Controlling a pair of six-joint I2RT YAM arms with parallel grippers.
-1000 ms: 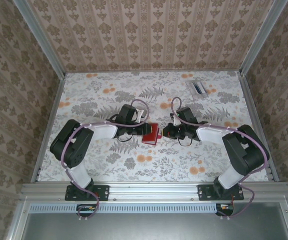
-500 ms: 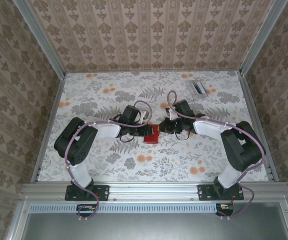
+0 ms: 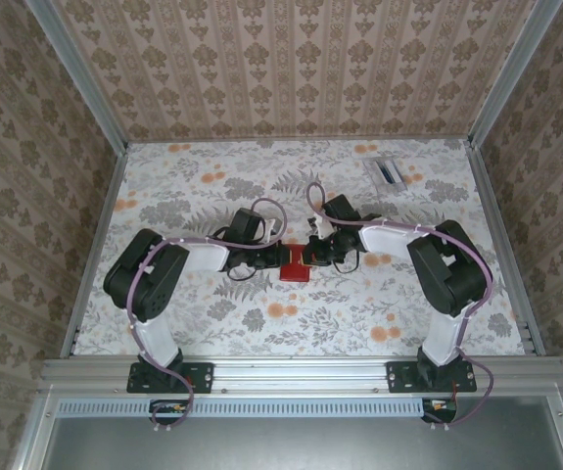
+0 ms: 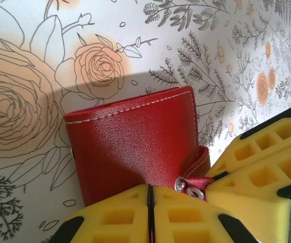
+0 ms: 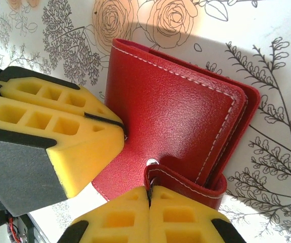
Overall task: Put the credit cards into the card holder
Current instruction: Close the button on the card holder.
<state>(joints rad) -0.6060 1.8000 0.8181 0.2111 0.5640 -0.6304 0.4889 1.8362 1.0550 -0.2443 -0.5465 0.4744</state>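
Overhead card holder (image 3: pixel 294 273) obscured; wrist cam: R gripper (image 5: pixel 149 200) pinching tab (image 5: pixel 185 183).

Floral table (image 3: pixel 193 196): red card holder (image 3: pixel 296 272) mid-table, perhaps credit cards (image 3: pixel 387 171) far right.

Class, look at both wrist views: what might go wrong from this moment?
1. The right hand appears to pinch the tab while the left hand presses on the face of the card holder; pulling apart may slip or tear it.
2. Both hands nearly touch and may collide.
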